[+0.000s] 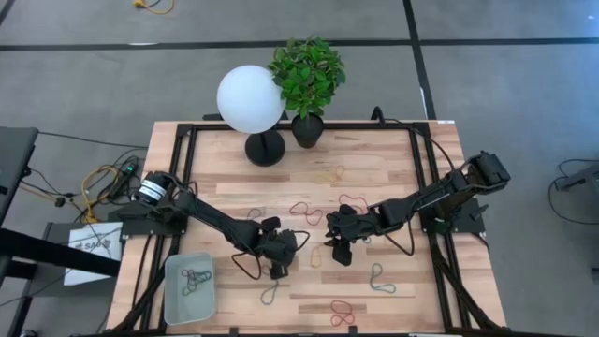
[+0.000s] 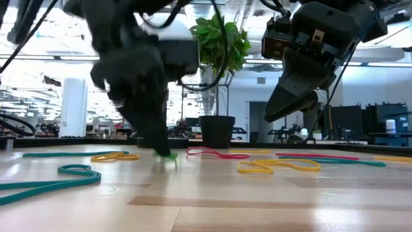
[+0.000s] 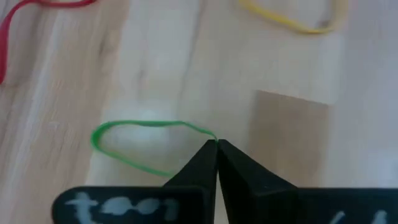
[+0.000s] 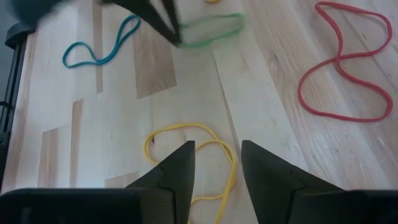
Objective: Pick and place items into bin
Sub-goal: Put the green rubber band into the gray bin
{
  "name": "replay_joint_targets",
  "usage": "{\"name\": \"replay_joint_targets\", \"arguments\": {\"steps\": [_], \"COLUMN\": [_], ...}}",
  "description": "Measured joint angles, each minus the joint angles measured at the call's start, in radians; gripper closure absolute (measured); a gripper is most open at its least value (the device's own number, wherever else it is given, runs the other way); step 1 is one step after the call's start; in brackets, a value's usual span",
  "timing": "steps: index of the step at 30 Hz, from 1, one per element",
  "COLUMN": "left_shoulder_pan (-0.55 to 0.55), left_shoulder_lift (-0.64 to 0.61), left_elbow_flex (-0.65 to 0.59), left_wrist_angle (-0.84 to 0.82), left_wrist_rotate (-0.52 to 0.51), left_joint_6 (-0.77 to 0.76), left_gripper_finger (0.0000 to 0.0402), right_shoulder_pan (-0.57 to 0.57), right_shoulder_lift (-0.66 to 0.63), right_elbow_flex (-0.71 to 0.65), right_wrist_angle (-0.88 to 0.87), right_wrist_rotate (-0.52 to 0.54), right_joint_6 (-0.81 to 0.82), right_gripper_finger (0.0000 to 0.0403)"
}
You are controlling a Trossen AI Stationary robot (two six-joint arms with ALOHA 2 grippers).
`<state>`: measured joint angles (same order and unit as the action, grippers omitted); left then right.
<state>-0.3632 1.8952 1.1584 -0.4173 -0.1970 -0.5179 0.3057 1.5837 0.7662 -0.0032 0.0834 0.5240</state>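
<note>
Green rubber band [image 3: 142,144]: we see this loop lying flat on the pale wooden table [image 1: 374,168], its near end pinched between the closed tips of the left gripper [image 3: 217,144], which stands at the table's middle front. From the right wrist view the same band [image 4: 211,30] shows at the tip of the left arm's dark fingers. Just beside it we find a yellow band [image 4: 198,163] under the right gripper [image 4: 217,163], whose fingers stand apart with nothing between them, above the wood. A red band [image 4: 346,68] lies near, and a teal band [image 4: 99,48] lies farther off. The bin [image 1: 190,286] rests at the table's front left corner, well apart from both grippers, with a few bands already in it. At the far edge we note a white globe lamp [image 1: 250,99] and a potted plant [image 1: 307,77].
</note>
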Motion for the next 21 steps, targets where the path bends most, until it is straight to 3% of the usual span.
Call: {"name": "replay_joint_targets", "arguments": {"steps": [4, 11, 16, 21], "left_shoulder_pan": [-0.022, -0.164, -0.325, -0.518], "left_shoulder_lift": [-0.021, -0.03, -0.031, -0.031], "left_elbow_flex": [0.147, 0.416, 0.461, 0.423], "left_wrist_angle": [-0.342, -0.981, -1.125, -1.12], "left_wrist_rotate": [0.086, 0.086, 0.118, 0.164], "left_joint_6": [-0.065, -0.298, -0.512, -0.671], "left_gripper_finger": [0.0401, 0.0401, 0.0401, 0.0401], "right_shoulder_pan": [0.0, 0.0, 0.0, 0.0], "right_shoulder_lift": [0.0, 0.0, 0.0, 0.0], "right_elbow_flex": [0.0, 0.0, 0.0, 0.0], "right_wrist_angle": [0.0, 0.006, 0.007, 0.011], "right_wrist_rotate": [0.0, 0.0, 0.0, 0.0], "right_joint_6": [0.0, 0.0, 0.0, 0.0], "right_gripper_finger": [0.0278, 0.0278, 0.0278, 0.0278]}}
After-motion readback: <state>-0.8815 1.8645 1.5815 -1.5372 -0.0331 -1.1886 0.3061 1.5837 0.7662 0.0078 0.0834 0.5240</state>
